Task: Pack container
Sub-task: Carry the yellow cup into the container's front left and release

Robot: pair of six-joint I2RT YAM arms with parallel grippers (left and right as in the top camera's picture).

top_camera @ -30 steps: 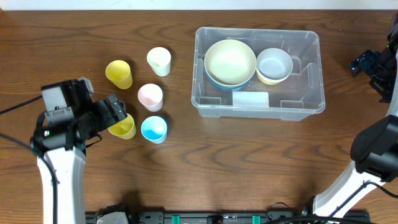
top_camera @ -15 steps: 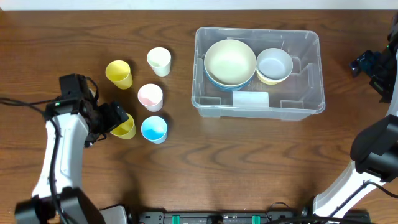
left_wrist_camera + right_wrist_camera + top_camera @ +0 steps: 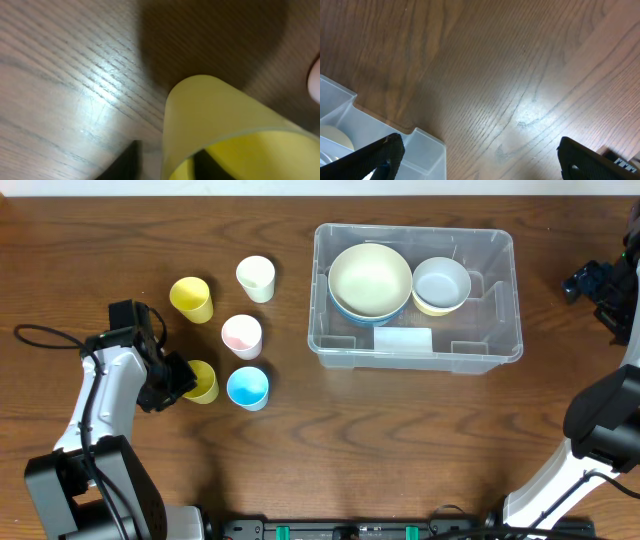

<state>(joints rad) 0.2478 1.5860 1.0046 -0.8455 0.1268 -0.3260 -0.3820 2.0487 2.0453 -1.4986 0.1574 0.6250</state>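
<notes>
The overhead view shows the left gripper (image 3: 188, 378), seemingly clamped on the yellow cup (image 3: 215, 115); right gripper (image 3: 480, 160) stands wide apart.

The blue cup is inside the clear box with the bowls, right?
No. The blue cup stands on the table, outside the clear box; only the bowls are inside. The overhead view shows it.
</notes>
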